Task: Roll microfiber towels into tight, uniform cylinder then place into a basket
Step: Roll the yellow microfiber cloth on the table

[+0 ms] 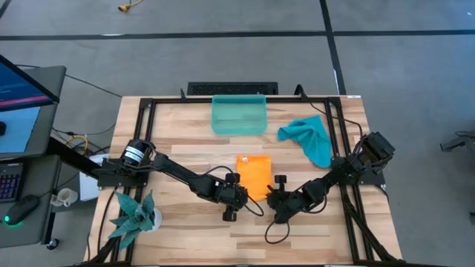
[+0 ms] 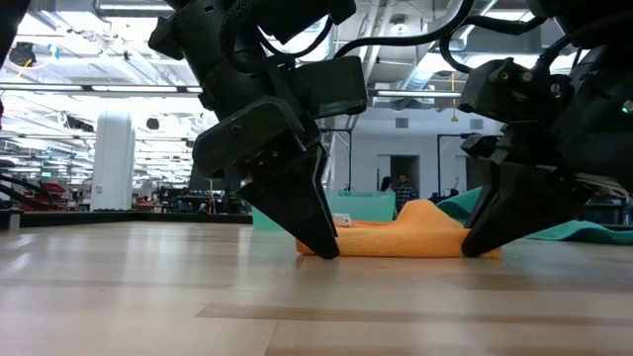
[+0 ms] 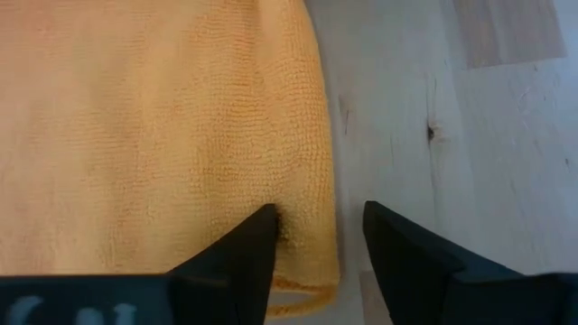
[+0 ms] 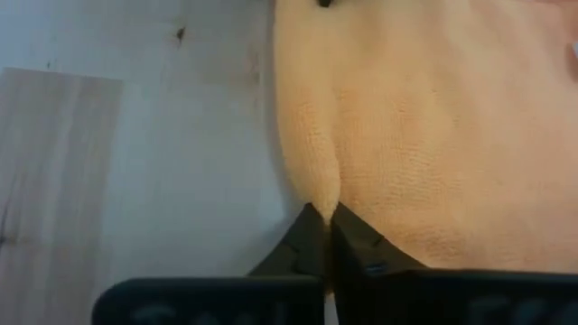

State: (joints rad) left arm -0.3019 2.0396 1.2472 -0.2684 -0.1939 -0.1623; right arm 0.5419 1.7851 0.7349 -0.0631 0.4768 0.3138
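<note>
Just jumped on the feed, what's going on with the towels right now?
Both arms are down at the near edge of the orange towel, which lies flat mid-table. The right gripper has pinched its corner shut; the left gripper straddles its other corner, fingers apart. The teal towel lies crumpled beside the empty basket.

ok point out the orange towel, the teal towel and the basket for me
orange towel (image 1: 254,173), high view, middle of the folded cloth
teal towel (image 1: 313,138), high view, centre of the crumpled cloth
basket (image 1: 239,124), high view, near wall of the bin
</note>
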